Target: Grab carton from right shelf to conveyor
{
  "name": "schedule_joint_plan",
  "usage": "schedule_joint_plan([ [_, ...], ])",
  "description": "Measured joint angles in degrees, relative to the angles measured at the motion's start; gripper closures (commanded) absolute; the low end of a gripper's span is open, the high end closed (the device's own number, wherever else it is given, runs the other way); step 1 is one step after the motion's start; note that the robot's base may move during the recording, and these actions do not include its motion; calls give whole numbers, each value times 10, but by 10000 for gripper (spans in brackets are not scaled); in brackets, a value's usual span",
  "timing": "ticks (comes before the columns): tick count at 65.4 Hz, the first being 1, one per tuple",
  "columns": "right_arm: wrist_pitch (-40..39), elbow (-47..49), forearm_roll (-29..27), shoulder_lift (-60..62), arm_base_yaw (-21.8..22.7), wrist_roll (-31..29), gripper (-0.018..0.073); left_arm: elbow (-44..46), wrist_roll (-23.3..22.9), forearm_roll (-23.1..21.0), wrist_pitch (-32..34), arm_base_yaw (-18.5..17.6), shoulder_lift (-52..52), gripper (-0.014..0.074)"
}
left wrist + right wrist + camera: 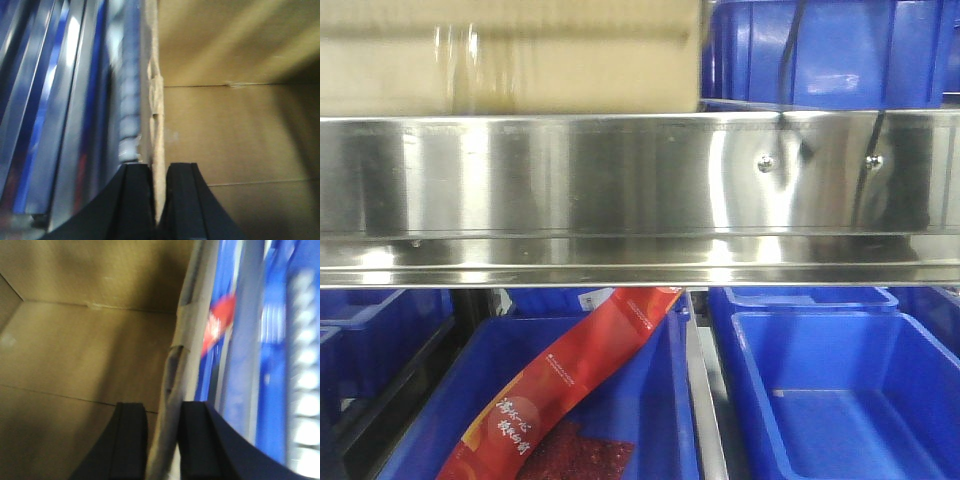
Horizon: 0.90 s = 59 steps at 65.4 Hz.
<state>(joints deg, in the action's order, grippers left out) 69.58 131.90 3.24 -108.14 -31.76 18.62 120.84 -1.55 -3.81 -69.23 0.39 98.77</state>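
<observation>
Cardboard carton (pixel 510 55), plain brown, sits at the upper left of the front view. It rests on the upper shelf (pixel 620 180), just behind that shelf's wide, shiny steel front rail. Two round screws (pixel 766 163) show on the rail's right half. A blue bin (pixel 830 50) stands on the same level, just to the right of the carton. Below the rail are more blue bins. The left one (pixel 640 400) holds a long red snack packet (pixel 570 385) leaning at a tilt, and the right one (pixel 840 400) shows only its bare blue floor.

From the left wrist camera, the left pincer (pixel 159 200) is closed on the upright edge of a carton wall. One black finger (pixel 137 200) is outside and the other is inside, both pressed against the cardboard. The carton's brown interior fills the right of this view, and blurred blue and silver streaks fill the left.

From the right wrist camera, the right pincer (pixel 162 440) likewise clamps a carton wall between its two black fingers (pixel 131 440). The brown interior lies to the left. Blurred blue shapes and a red patch (pixel 220 322) lie to the right.
</observation>
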Motion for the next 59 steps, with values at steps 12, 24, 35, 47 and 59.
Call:
schedule_joint_plan([
  [12, 21, 0, 5, 69, 0, -12, 625, 7, -22, -21, -16, -14, -61, 613],
  [24, 25, -29, 14, 127, 0, -43, 626, 2, -71, 20, -18, -70, -100, 613],
  [35, 27, -132, 31, 203, 0, -52, 626, -64, -131, 95, -20, -160, -149, 613],
  [47, 35, -257, 38, 292, 0, -53, 626, -147, -180, 140, -22, -247, -188, 613],
  [59, 29, -345, 39, 353, 0, -53, 626, -192, -218, 163, -20, -293, -207, 613],
])
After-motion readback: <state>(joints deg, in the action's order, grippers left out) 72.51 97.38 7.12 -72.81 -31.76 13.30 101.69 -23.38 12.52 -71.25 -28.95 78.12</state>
